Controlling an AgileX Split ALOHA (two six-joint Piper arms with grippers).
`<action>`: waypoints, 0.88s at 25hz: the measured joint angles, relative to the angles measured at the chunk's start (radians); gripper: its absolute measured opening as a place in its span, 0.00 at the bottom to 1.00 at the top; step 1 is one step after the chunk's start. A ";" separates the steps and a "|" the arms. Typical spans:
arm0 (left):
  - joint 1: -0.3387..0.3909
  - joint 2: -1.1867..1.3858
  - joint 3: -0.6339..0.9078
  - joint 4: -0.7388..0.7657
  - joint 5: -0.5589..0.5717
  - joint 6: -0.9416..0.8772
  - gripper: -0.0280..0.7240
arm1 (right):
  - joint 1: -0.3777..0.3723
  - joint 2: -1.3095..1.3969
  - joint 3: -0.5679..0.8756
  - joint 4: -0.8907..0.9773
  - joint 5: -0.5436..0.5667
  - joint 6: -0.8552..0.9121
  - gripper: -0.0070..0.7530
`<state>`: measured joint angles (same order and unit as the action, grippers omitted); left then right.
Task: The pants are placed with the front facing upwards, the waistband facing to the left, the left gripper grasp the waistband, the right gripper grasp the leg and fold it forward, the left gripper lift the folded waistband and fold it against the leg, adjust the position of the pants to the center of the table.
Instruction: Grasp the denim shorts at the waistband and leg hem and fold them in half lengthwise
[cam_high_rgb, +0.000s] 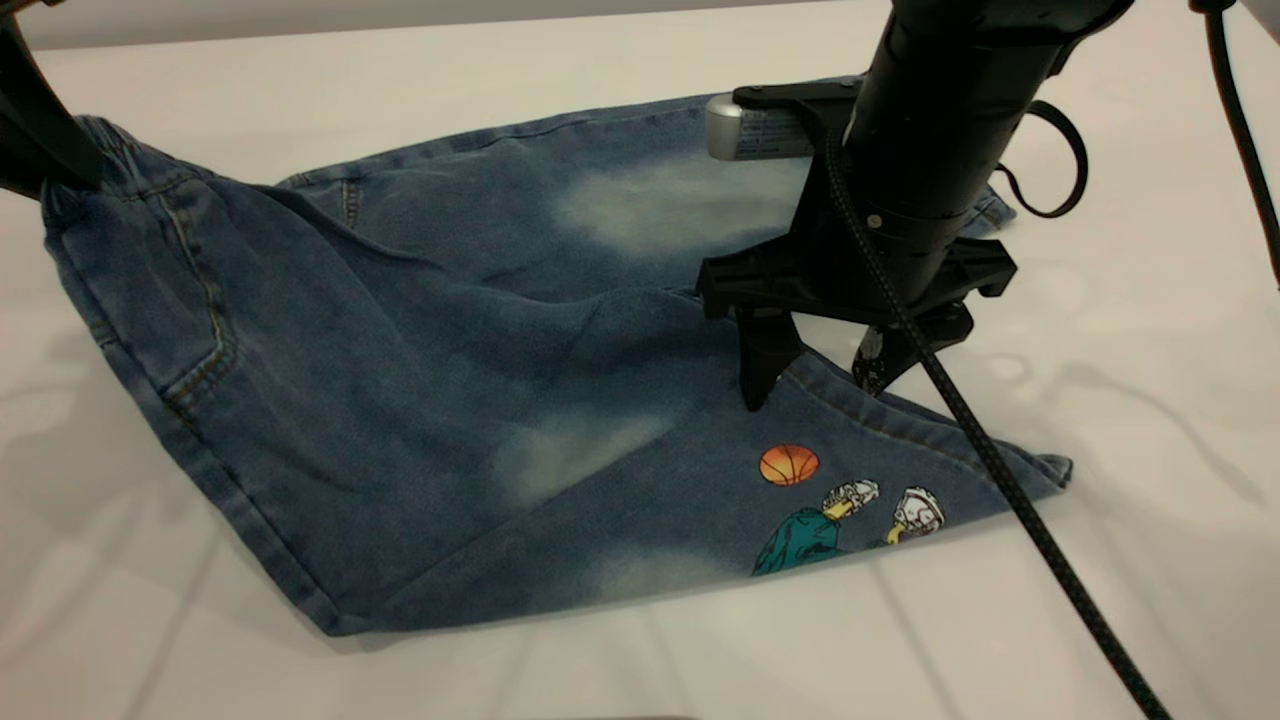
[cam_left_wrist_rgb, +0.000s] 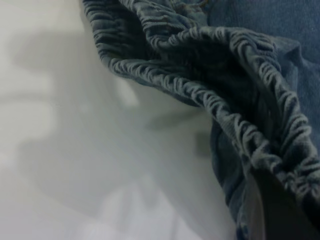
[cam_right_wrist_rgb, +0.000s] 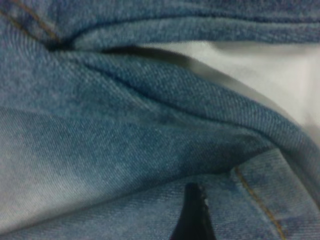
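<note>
The blue denim pants (cam_high_rgb: 420, 380) are lying across the white worktop (cam_high_rgb: 1100, 560), waistband (cam_left_wrist_rgb: 215, 75) at the left, 1 leg folded over toward the near side. The left claw (cam_high_rgb: 45, 150) is pinching the waistband at the far left, raised off the worktop. The right claw (cam_high_rgb: 815, 375) is standing with fingers spread on the near leg's upper edge, beside the basketball print (cam_high_rgb: 789, 464).

The exterior camera looks down across the pants (cam_high_rgb: 420, 380); both wrist cameras sit close against their denim.
</note>
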<state>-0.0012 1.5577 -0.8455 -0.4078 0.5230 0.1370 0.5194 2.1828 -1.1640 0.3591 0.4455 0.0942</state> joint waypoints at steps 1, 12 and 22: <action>0.000 0.000 0.000 0.000 0.000 0.004 0.15 | 0.000 0.002 0.000 0.001 0.000 0.002 0.66; 0.000 0.000 0.000 0.000 0.000 0.010 0.15 | -0.001 0.022 -0.011 -0.003 -0.003 -0.010 0.13; 0.000 0.000 0.000 0.000 0.000 0.029 0.15 | -0.001 -0.014 -0.007 -0.064 0.081 -0.043 0.06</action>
<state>-0.0012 1.5577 -0.8455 -0.4078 0.5230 0.1660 0.5185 2.1685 -1.1713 0.2952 0.5263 0.0514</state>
